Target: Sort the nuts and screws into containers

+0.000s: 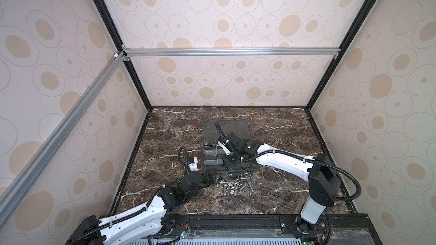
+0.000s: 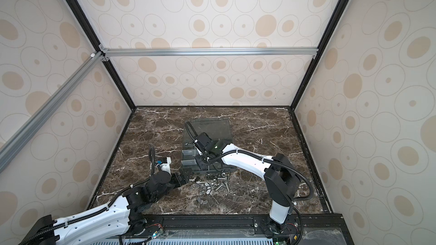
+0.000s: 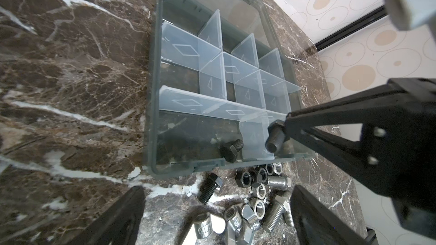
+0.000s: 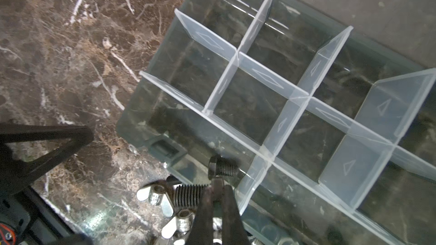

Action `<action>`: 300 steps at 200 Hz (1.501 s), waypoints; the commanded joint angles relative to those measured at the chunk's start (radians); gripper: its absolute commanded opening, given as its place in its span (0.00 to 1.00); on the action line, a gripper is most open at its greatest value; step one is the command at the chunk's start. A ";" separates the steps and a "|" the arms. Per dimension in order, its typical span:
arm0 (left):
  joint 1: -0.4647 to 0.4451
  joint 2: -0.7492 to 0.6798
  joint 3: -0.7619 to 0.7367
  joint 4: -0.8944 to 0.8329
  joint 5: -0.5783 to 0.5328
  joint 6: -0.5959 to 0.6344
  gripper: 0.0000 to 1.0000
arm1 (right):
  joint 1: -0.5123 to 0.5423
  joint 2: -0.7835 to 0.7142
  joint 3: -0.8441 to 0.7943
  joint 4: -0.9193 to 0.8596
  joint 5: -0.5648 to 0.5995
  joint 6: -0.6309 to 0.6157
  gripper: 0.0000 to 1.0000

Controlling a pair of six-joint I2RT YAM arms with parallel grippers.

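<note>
The open grey organizer box (image 3: 153, 104) sits on the marble tabletop (image 3: 70, 78), with one black screw (image 3: 232, 150) lying in its wide compartment (image 3: 188, 135) at the near-left corner. The right gripper (image 3: 287, 121) hangs over the box's near edge, jaws pinched on the head of a second black screw (image 3: 273, 137) whose shaft points down beside a short divider (image 3: 254, 137). The left gripper (image 1: 214, 179) is low by that near-left corner, jaws spread wide and holding nothing, facing the loose pile of screws and nuts (image 3: 259, 192) on the table just outside the box.
</note>
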 commanded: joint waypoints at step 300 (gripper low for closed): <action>-0.015 0.071 0.030 0.037 0.055 0.004 0.89 | -0.005 -0.205 -0.157 0.042 -0.011 0.086 0.27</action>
